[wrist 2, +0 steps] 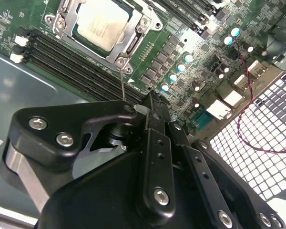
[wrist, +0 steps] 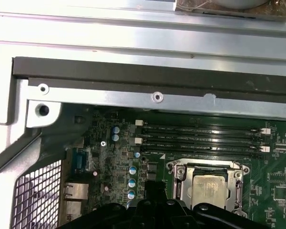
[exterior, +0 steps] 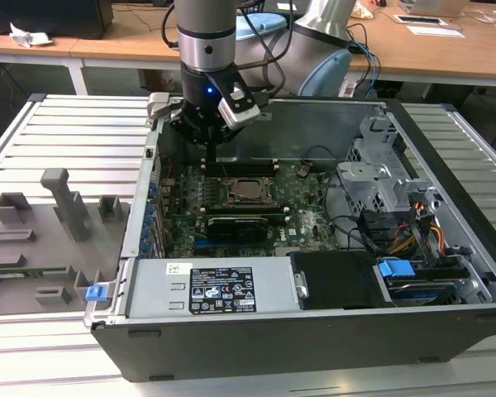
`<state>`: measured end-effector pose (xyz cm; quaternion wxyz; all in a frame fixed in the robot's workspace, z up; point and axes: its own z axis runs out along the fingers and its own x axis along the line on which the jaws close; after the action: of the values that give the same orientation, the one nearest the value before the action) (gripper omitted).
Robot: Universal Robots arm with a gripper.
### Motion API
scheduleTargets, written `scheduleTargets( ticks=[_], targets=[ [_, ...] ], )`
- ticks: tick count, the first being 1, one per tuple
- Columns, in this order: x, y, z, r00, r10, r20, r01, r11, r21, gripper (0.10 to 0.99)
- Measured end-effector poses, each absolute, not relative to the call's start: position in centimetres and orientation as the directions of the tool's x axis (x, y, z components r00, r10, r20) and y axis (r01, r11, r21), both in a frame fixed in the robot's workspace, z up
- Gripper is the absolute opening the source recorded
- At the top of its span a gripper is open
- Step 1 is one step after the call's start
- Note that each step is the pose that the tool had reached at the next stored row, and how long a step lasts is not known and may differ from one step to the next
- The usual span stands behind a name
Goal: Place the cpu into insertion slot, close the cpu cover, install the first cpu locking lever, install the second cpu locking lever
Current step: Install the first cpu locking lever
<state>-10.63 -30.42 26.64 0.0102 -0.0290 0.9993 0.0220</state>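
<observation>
I see the cpu (wrist 2: 101, 22) seated in the insertion slot (wrist 2: 133, 47); gripper (wrist 2: 152, 107), fingers pressed together, grips nothing.

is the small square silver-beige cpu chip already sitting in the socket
Yes, the small square silver-beige cpu chip lies inside the silver-rimmed socket, framed by the thin metal cover.

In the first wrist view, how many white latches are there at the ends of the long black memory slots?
4. Two white latches sit at the slot ends nearer the mesh grille, and two sit at the opposite ends. Others may be hidden.
</observation>
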Motion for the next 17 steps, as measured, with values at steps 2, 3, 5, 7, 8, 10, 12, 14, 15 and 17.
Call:
scheduleTargets(
  ticks=[2, 3, 5, 7, 8, 10, 12, 14, 15, 17],
  targets=[
    [-10.64, -30.4, 26.6, -0.998, -0.058, -0.022, -0.059, 0.997, 0.044, 0.106],
    [-10.64, -30.38, 26.59, -0.998, -0.058, -0.022, -0.059, 0.997, 0.044, 0.106],
    [-10.64, -30.36, 26.56, -0.998, -0.058, -0.022, -0.059, 0.997, 0.044, 0.106],
    [-10.64, -30.32, 26.53, -0.998, -0.058, -0.022, -0.059, 0.997, 0.044, 0.106],
    [-10.64, -30.29, 26.52, -0.998, -0.057, -0.022, -0.058, 0.997, 0.044, 0.106],
    [-10.64, -30.25, 26.51, -0.998, -0.058, -0.022, -0.059, 0.997, 0.044, 0.106],
    [-10.65, -30.21, 26.49, -0.998, -0.058, -0.022, -0.059, 0.997, 0.044, 0.106],
    [-10.65, -30.17, 26.48, -0.998, -0.058, -0.022, -0.059, 0.997, 0.044, 0.106],
    [-10.65, -30.15, 26.43, -0.998, -0.058, -0.022, -0.059, 0.997, 0.044, 0.106],
    [-10.64, -30.11, 26.41, -0.998, -0.058, -0.022, -0.059, 0.997, 0.044, 0.106]
  ],
)
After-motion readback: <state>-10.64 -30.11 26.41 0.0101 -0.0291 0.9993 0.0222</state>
